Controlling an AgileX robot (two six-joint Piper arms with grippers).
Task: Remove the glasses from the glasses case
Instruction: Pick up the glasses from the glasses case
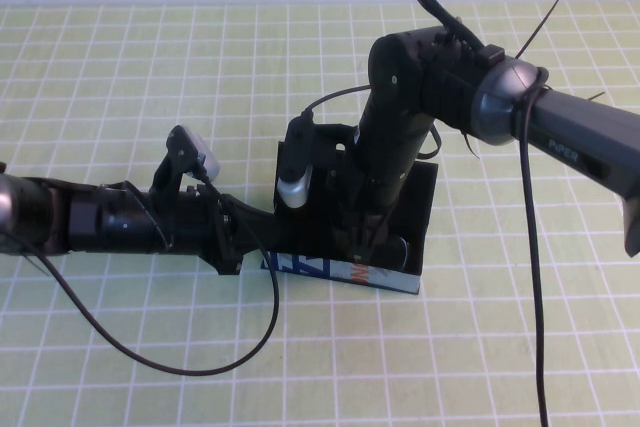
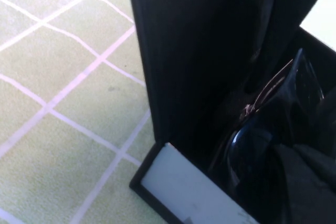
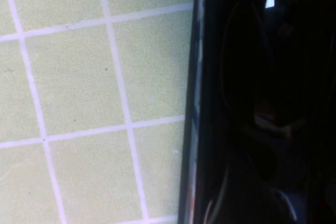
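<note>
High view: raised camera on the robot's side, angled down over the green grid table [image 1: 120,367], taking in both arms and the glasses case [image 1: 425,202] mid-frame. Left wrist view: very close beside the case wall [image 2: 194,66], looking into it at the glasses [image 2: 273,145]. Right wrist view: pressed close along the case's front edge [image 3: 195,103], interior dark. All three share case and grid mat.

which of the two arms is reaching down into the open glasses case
The right gripper: it comes from above into the glasses case, where the glasses lie. The left gripper sits low beside the case's left end.
</note>
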